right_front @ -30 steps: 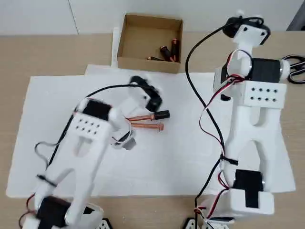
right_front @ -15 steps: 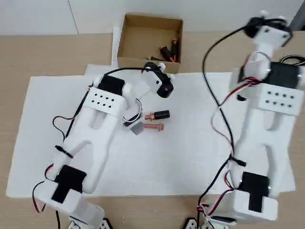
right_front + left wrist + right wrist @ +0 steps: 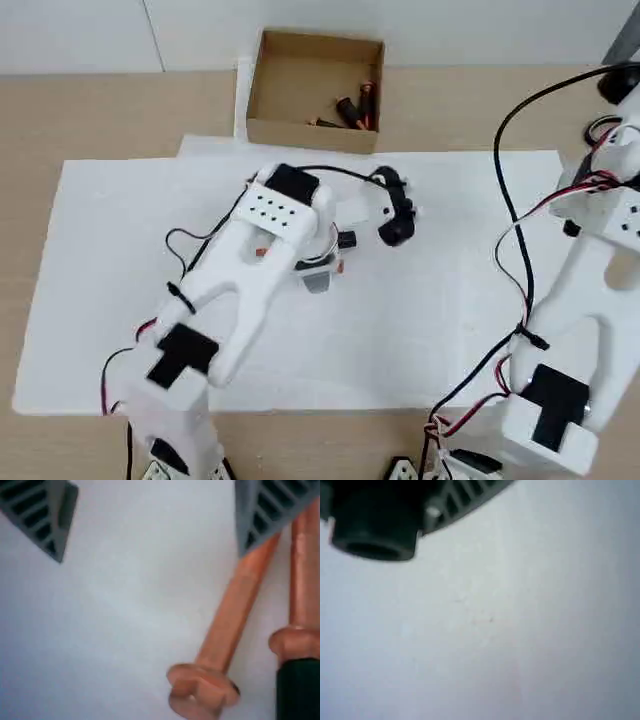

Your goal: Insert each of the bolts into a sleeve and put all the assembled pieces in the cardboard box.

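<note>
1. Cardboard box (image 3: 258, 100) at top centre, just above the white sheet's (image 3: 450, 320) upper edge, assembled pieces (image 3: 355, 108) tucked in its right corner.
2. Left arm (image 3: 240, 290) slants from lower left to centre; right arm (image 3: 590, 280) hugs the right edge, with bare sheet between them.
3. Up close now: left gripper (image 3: 155, 515) is spread wide, holding nothing. One fingertip (image 3: 262, 515) overlaps the bare bolt's (image 3: 227, 640) shaft, and the sleeved bolt (image 3: 302, 580) lies just beside it.
4. Right gripper (image 3: 462, 495) hovers over the sheet with a black sleeve (image 3: 372, 527) right at it. Clamped or not, cannot tell.

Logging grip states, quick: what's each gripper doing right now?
Left gripper: open, empty, by a bolt.
Right gripper: shut on a sleeve.
</note>
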